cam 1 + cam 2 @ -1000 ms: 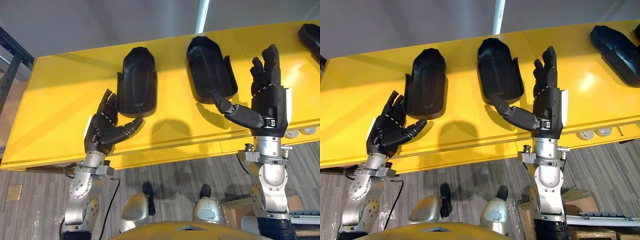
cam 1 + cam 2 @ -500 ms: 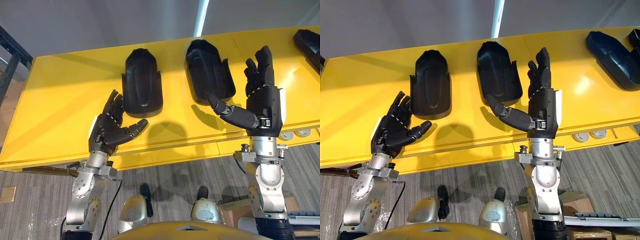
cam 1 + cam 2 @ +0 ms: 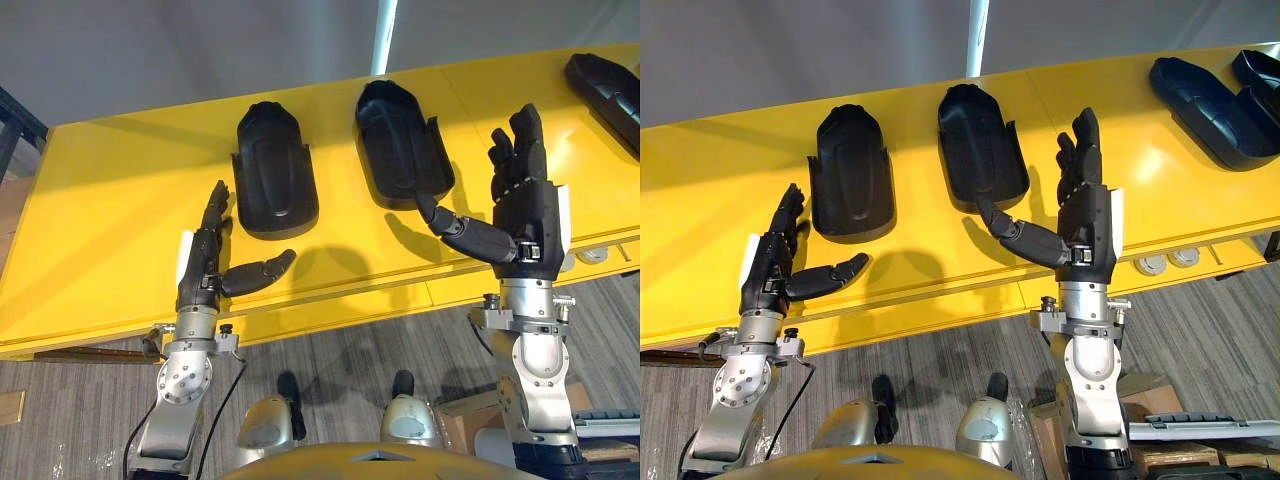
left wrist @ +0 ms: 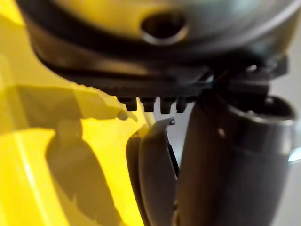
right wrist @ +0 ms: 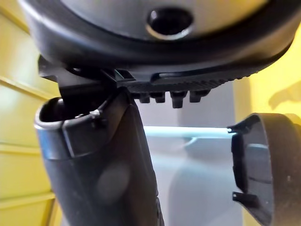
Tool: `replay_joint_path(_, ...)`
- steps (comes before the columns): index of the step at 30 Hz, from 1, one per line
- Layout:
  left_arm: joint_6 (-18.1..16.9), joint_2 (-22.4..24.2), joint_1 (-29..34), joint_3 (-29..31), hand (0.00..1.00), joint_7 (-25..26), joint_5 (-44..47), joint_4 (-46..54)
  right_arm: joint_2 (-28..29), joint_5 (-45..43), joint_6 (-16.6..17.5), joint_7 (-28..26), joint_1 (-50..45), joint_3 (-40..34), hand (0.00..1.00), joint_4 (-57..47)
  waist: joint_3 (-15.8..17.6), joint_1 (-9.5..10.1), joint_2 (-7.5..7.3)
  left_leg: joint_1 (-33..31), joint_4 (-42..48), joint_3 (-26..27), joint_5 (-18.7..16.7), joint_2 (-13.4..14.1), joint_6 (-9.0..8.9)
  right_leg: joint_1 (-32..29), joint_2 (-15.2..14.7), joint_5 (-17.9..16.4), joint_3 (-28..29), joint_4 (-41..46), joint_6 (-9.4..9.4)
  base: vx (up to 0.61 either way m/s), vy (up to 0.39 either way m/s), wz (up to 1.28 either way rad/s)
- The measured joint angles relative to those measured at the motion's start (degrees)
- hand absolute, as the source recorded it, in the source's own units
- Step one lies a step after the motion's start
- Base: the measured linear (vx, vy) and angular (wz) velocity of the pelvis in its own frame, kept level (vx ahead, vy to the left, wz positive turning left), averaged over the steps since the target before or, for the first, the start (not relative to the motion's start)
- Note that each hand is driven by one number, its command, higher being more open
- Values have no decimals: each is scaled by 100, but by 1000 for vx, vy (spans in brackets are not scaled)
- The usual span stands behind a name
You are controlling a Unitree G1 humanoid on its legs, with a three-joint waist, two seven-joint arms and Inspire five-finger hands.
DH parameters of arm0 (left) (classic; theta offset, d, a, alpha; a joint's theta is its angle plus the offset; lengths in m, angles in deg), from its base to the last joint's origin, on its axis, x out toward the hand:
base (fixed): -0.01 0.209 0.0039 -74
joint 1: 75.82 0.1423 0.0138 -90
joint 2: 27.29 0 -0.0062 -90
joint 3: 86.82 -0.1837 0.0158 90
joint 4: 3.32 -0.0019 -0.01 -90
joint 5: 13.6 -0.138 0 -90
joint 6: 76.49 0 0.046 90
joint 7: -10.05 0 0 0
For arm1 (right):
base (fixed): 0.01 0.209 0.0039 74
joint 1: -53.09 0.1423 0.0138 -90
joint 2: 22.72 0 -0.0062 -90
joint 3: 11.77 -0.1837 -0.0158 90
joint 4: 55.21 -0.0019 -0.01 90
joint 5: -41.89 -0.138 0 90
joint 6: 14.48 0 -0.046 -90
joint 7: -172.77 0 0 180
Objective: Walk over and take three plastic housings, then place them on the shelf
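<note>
Table: a long yellow flat-topped table (image 3: pixel 110 220); its front edge runs just ahead of both wrists, with wide bare surface at its left end.
Floor: grey plank-patterned floor (image 3: pixel 340 350) below the front edge.
Housings: a left black moulded plastic housing (image 3: pixel 275 170) and a middle black moulded plastic housing (image 3: pixel 398 140) lie side by side, apart, with a bare yellow strip between them. Further black plastic housings (image 3: pixel 1200 95) lie at the right end, close together.
Right hand: the right hand (image 3: pixel 528 215) is upright with straight fingers, its thumb reaching to the middle housing's near edge; contact cannot be told.
Left hand: the left hand (image 3: pixel 200 270) is edge-on with fingers extended, empty, near the left housing's near end.
Sockets: round white sockets (image 3: pixel 1152 265) sit in the front edge.
</note>
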Motion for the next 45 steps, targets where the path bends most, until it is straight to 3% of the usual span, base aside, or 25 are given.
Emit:
replay_joint_path(2,4,4,0,44,100,330,-117,106,0,-1,-33,-3,2,1,100,0,-1,-4,1,-20,-36,3,50,-6,33,-52,14,-3,4,1,-6,0,0,0)
replay_joint_path(12,86,136,-271,38,100,1063,-748,247,-7,-1,-137,8,20,106,100,0,27,-106,68,-89,-48,37,95,8,15,-181,58,-25,53,22,-42,0,0,0)
replay_joint_path(16,267,136,-464,27,100,1277,-761,137,-7,-1,-137,9,33,119,100,0,71,-104,130,-87,-29,51,88,26,9,-183,72,-29,64,34,-49,-5,-3,-1)
replay_joint_path(26,550,135,-663,-17,100,1456,-992,-451,-7,-4,-137,7,46,219,100,0,109,-103,160,-120,73,152,18,224,-75,-295,249,-81,185,103,-135,-6,-22,-8)
replay_joint_path(38,561,135,-789,10,100,1514,-980,-490,12,-16,-136,-35,44,211,100,0,185,-87,178,15,45,172,5,228,-93,-171,254,-84,196,90,-137,1,0,0)
replay_joint_path(45,461,159,-302,521,100,1377,-674,293,171,-16,-126,58,20,206,100,0,165,-55,185,410,-357,194,159,170,-112,87,264,-88,163,-23,-137,3,-2,1)
